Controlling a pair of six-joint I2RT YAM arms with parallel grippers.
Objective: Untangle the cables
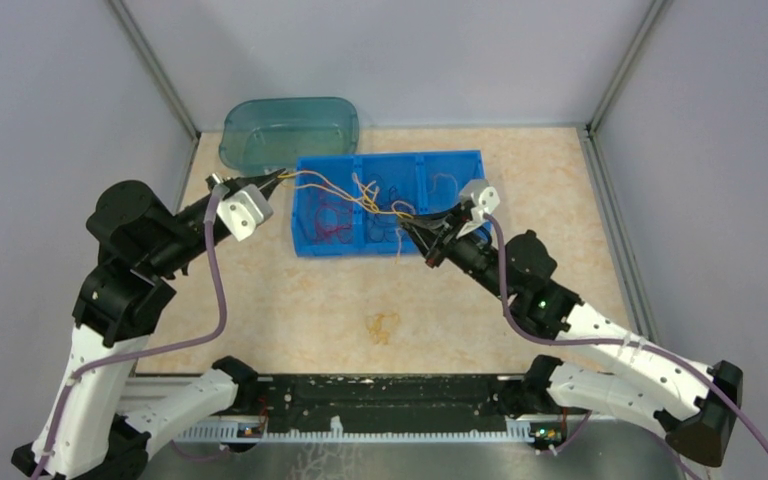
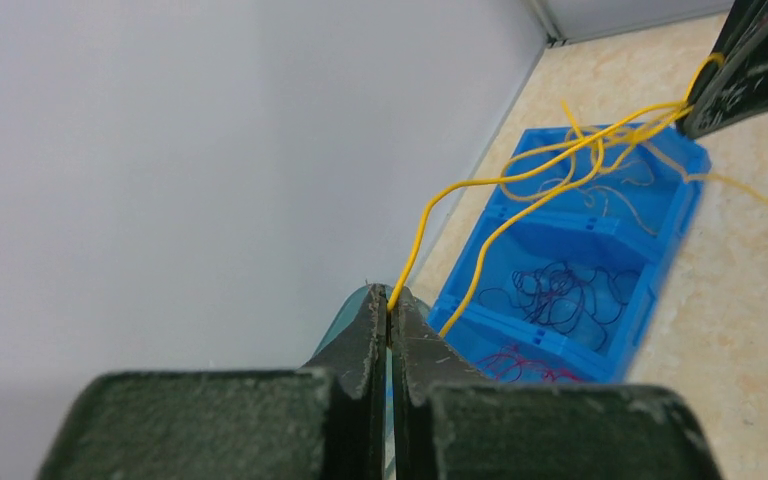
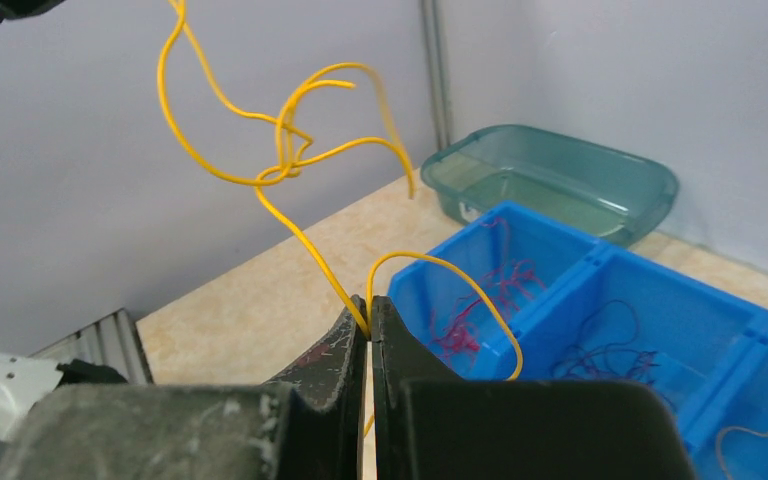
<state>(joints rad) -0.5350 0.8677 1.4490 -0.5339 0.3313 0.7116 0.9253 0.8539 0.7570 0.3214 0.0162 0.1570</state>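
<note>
Grey enclosure walls are boxing in a beige marbled table [image 1: 260, 300]. A blue three-compartment bin [image 1: 390, 158] is sitting toward the back of it, and a teal tub [image 1: 290, 130] is lying just behind the bin's left end.

The yellow cables [image 1: 345, 192] are hanging in the air above the bin, running from beyond its left end to its front edge. Their loops are twisting into a small knot over the bin's middle. Red cables [image 1: 328, 225] are lying in the bin's left compartment and dark purple cables [image 1: 385, 225] in its middle one. A small yellow-orange clump [image 1: 382, 326] is resting on the table well in front of the bin.

These wires are looking thin, light and springy. They are likely to hold their curl and to slip if tugged hard, so the straighter runs either side of the knot are offering the better hold.

The left gripper [image 2: 391, 305] is pinching a yellow strand tight just past the bin's left end. The right gripper [image 3: 369, 305] is clamping another over the bin's front edge, with no gap showing between its fingers.
</note>
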